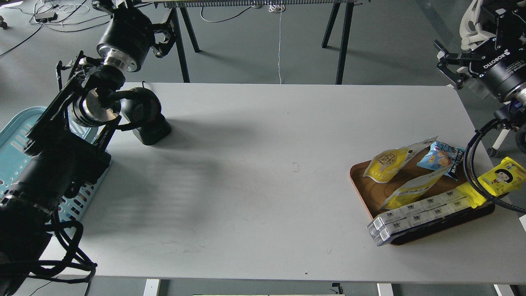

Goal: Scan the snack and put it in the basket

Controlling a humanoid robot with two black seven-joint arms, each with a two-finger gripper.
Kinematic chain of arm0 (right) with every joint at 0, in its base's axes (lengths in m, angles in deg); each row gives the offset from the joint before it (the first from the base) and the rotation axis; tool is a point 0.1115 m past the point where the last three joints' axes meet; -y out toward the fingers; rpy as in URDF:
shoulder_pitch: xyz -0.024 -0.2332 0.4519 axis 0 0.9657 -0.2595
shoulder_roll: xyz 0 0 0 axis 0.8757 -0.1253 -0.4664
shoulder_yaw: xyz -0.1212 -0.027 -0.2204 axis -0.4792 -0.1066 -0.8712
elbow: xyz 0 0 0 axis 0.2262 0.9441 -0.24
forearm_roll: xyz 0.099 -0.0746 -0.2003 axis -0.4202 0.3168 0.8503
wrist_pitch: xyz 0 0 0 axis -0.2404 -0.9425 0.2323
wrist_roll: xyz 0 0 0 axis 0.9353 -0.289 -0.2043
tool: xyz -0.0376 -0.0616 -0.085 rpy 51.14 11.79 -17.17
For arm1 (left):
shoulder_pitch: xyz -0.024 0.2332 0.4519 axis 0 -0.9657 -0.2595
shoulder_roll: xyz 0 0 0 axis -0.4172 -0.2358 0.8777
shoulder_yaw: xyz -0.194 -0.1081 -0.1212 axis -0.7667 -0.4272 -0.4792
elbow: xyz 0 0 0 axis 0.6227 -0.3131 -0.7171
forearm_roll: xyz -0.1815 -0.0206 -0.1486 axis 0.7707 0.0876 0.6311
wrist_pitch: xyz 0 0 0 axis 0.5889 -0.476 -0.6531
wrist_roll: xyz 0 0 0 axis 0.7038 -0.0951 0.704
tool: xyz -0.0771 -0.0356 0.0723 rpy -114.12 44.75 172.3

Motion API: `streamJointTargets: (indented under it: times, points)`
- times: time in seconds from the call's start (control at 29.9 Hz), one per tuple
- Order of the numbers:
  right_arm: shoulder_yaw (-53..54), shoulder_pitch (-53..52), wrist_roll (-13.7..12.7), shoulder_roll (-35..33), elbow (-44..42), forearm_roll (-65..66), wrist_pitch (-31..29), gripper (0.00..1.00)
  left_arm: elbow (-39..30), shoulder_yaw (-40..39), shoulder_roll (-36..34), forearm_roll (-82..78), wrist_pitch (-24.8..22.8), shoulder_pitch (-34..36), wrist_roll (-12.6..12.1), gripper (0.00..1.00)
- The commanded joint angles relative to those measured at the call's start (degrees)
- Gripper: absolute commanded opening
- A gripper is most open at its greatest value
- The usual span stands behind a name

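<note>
The snack point(388, 164), a yellow and white pouch with a picture of round nuts, leans at the back left of a brown wooden tray point(363, 187) on the right of the table. The light blue slotted basket point(16, 139) sits at the table's left edge, mostly hidden behind my left arm. My left gripper point(166, 37) hangs high beyond the table's far left corner, dark against a trestle leg, with nothing seen in it. My right gripper point(446, 61) hovers off the table's far right corner, fingers spread and empty, well above and behind the snack.
A black handheld scanner point(146, 117) stands on the table near its far left. The tray also holds a plainer yellow-white pouch point(415, 187), a blue pouch point(441, 158), a long yellow pack with a cartoon face point(499, 179) and long white boxes point(419, 213). A black cable point(470, 164) loops over the tray's right end.
</note>
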Motion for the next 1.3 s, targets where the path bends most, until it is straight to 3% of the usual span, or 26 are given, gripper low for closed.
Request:
streamJointTargets:
  times: [0.0, 0.17, 0.8, 1.27]
  points:
    - [0.0, 0.1, 0.0, 0.0, 0.0, 0.0, 0.0, 0.97, -0.4, 0.0, -0.5, -0.2, 0.5, -0.1, 0.0, 1.00]
    - [0.1, 0.1, 1.0, 0.0, -0.1, 0.0, 0.0, 0.99, -0.4, -0.3, -1.0, -0.6, 3.5, 0.0, -0.1, 1.00]
    - [-0.1, 0.2, 1.1, -1.0, 0.0, 0.1, 0.0, 0.99, -0.5, 0.0, -3.6, -0.5, 3.2, 0.0, -0.7, 1.00]
    - [-9.3, -4.7, 0.4, -11.0, 2.4, 1.0, 0.5, 0.99, -2.0, 0.1, -4.2, -0.5, 3.1, -0.3, -0.7, 1.00]
